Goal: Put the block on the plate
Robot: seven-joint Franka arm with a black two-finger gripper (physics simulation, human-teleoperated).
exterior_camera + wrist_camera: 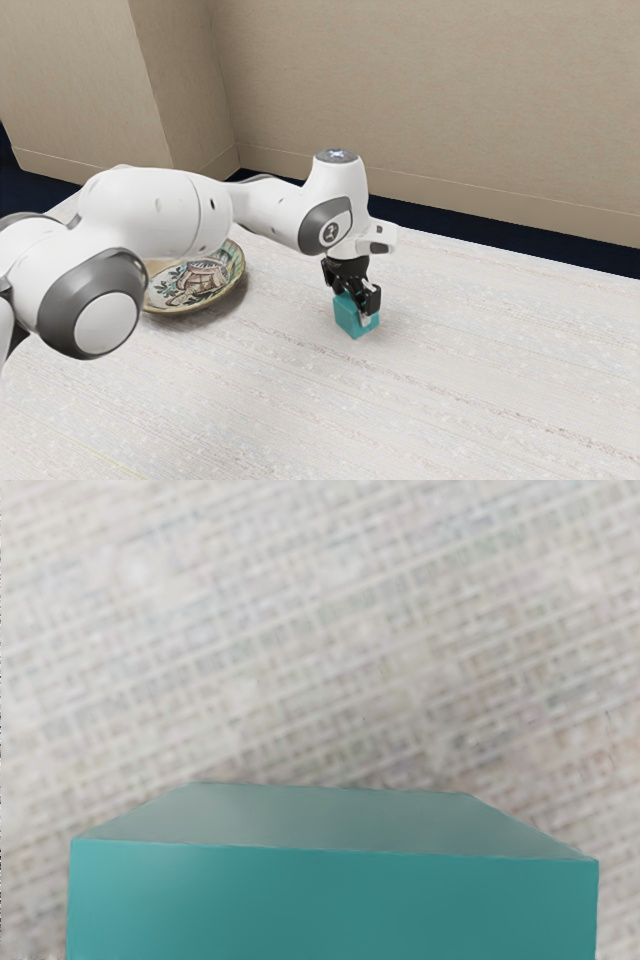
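- the teal block (350,318) is right at the jaws (358,306), directly beneath the hand
- whether the jaws are clenched on it or released, i cannot tell
- the block is off the plate (237,278), over the pale surface (470,380)

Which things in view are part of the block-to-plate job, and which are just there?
Job:
- teal block, at the pincer
- patterned plate, the target, partly behind the arm

Just there:
- pale table, a surface only
- beige wall, background
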